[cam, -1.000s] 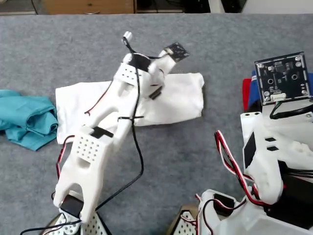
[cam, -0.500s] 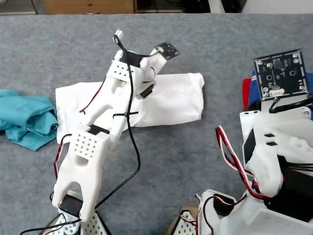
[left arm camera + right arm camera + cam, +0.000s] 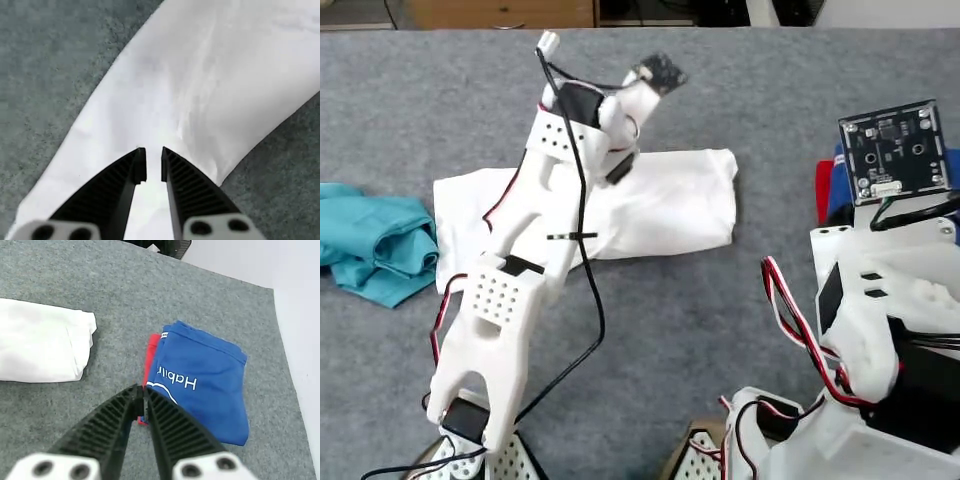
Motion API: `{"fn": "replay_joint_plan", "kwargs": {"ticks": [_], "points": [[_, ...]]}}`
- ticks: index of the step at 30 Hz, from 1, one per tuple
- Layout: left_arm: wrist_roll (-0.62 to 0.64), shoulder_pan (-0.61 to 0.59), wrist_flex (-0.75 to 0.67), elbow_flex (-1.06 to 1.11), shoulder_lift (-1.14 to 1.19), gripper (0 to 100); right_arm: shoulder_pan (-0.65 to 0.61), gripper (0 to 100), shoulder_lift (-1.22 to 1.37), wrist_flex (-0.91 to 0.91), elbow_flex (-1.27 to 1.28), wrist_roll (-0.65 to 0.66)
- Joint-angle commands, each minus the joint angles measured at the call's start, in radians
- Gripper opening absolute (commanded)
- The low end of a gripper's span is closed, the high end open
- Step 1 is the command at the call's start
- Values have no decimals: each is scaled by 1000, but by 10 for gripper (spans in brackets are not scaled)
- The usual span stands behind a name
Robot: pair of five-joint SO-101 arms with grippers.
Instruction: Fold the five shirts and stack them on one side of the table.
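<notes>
High view first: the white shirt [image 3: 670,205] lay mid-frame on the grey table [image 3: 770,100], already folded into a long band. The left arm stretched across it from the lower left, with the left gripper [image 3: 620,168] over the band's upper edge. A crumpled teal shirt [image 3: 375,250] sat at the left edge, right up against the white one. At the right edge a blue shirt [image 3: 838,185] and a red shirt [image 3: 823,190] peeked out behind the right arm [image 3: 880,330].

Left wrist view: the left gripper [image 3: 154,165] stood a narrow crack apart with nothing between its tips, the white shirt [image 3: 210,75] beneath it. Whether it touched the cloth I could not tell. The white shirt's fold looked to be the step in hand. The next move probably called for pinching one end of the band and carrying it over to halve it.

Right wrist view: the right gripper [image 3: 144,402] was pinched together and empty, over the table just beside the red shirt [image 3: 151,352]. The folded blue shirt [image 3: 205,390] lay on top of the red one — white lettering ran across it, along with a small tag at its edge.
</notes>
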Motion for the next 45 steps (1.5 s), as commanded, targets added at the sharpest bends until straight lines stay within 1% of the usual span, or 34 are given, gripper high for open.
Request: {"fn": "replay_joint_plan", "kwargs": {"ticks": [1,6,8,10,13,15,19,22,24,28,31,36,45], "points": [[15,14,11,135,-15,64,5,2,-10,-15,-1,-3],[146,-6,11,150,-27,67,5,2,-10,-15,-1,-3],[219,-23,12,133,-53,67,5,2,-10,-15,-1,-3],[305,-61,12,137,-91,67,5,2,-10,-11,2,-3],[362,-132,12,175,-148,68,5,2,-10,-6,5,-3],[367,-192,12,219,-179,68,5,2,-10,5,4,-2],[361,-354,12,304,-203,82,5,2,-10,17,7,-2],[361,-462,12,325,-191,160,5,2,-10,20,16,-2],[361,-500,12,324,-163,206,5,2,-10,20,38,-2],[315,-534,11,281,-99,209,5,2,-10,20,68,-2],[304,-552,11,236,-41,201,5,2,-10,20,67,2],[310,-600,11,138,65,195,12,2,-12,20,64,63],[305,-664,12,87,94,196,5,2,-68,20,73,63]]}}
